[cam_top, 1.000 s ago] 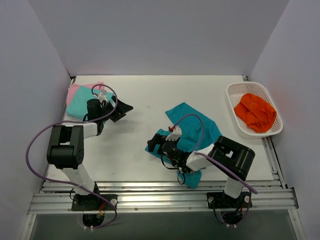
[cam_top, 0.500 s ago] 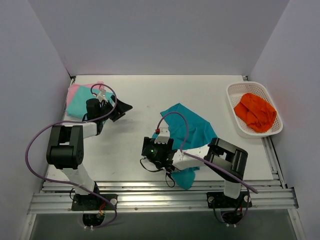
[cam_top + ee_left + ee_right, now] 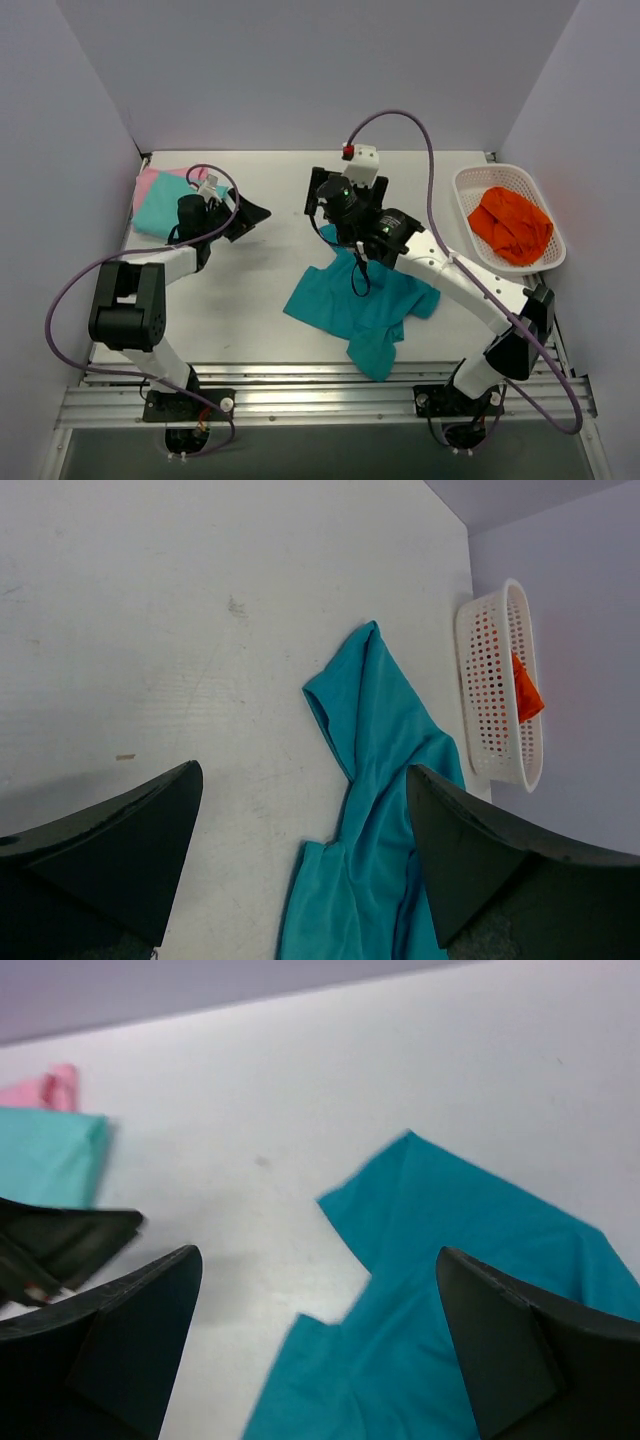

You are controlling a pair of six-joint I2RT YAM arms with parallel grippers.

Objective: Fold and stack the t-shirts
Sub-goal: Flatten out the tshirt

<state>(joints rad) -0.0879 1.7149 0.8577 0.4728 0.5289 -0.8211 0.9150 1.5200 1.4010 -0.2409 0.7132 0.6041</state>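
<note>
A deep teal t-shirt [image 3: 360,300] lies rumpled and partly spread on the white table, seen also in the left wrist view [image 3: 385,780] and under the right wrist [image 3: 470,1290]. A folded aqua-mint t-shirt [image 3: 158,212] rests on a pink t-shirt [image 3: 150,182] at the far left corner. My left gripper [image 3: 250,220] hovers just right of that stack, open and empty [image 3: 300,810]. My right gripper [image 3: 322,205] is raised above the teal shirt's far edge, open with nothing between its fingers [image 3: 318,1260].
A white lattice basket [image 3: 470,215] stands at the right edge with an orange cloth [image 3: 510,225] inside; it also shows in the left wrist view [image 3: 490,680]. Grey walls enclose the table on three sides. A metal rail runs along the near edge.
My right arm has swung up from the table's near edge to above its far middle. The teal t-shirt now lies more spread out toward the front. The left arm has barely moved.
</note>
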